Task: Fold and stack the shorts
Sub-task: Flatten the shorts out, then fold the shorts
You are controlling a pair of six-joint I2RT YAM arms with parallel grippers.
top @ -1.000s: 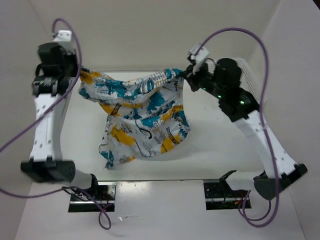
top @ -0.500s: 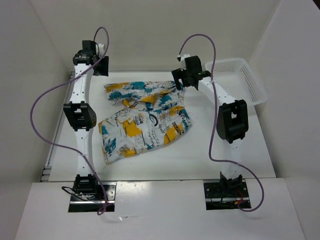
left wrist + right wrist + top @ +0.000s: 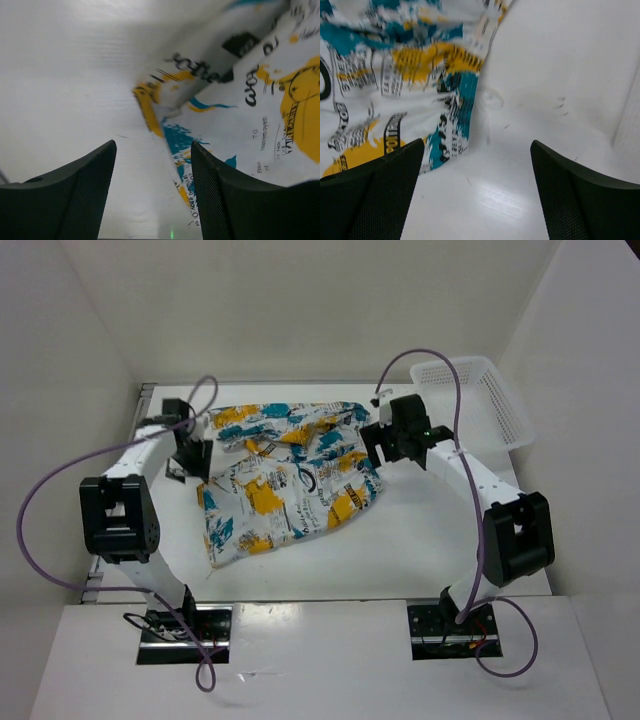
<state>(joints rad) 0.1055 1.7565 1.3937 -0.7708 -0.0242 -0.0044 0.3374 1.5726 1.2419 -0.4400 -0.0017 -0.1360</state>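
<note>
Shorts [image 3: 285, 480] lie spread and wrinkled on the desk's far half, centre-left. Left gripper [image 3: 152, 146] sits low at their left edge, jaws wide apart, holding nothing. Right gripper [image 3: 476, 145] sits at their right edge, likewise spread wide and empty. White lattice basket [image 3: 497, 405] occupies the far right corner, apart from the fabric.

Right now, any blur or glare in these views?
Top external: sharp and evenly lit, the shorts print readable. Left wrist: print soft and smeared, worst toward the upper right. Right wrist: print blurred along the top, mild sheen on the table low in frame.
</note>
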